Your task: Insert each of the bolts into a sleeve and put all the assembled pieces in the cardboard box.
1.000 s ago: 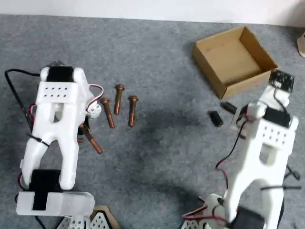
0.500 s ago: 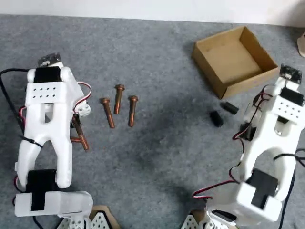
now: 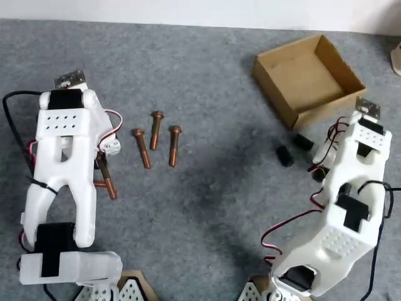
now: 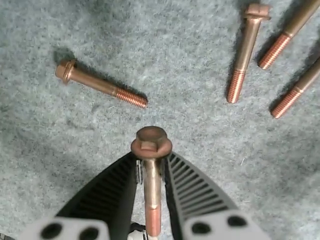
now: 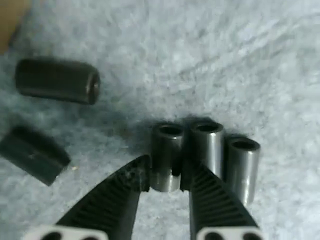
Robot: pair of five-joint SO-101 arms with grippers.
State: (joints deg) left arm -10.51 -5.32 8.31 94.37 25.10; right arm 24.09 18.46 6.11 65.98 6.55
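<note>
Since a second ago the right arm has folded back and down over the sleeves just near of the cardboard box, and the left arm has carried its bolt a little to the left; over the last half second we see that arm barely shift.

We read the left gripper as clenched on the held bolt. The shank lies about level across the gripper, with the hex head on the far side and the threaded end back toward the robot's base. Four loose bolts lie flat on the grey mat, just right of that arm.

The right gripper sits around the first upright sleeve in a row of three that stand touching, bores up. Whether it has clamped we cannot tell. Two lying sleeves rest on their sides close by.

What the next move turns on, in our judgement, is the mismatch of axes. The sleeve's bore points up, while the bolt lies about level. Bolt and sleeve are also well apart, at the left and right of the mat. The right arm is much the nearer to both sleeves and box, so the pieces would likely meet between the arms
</note>
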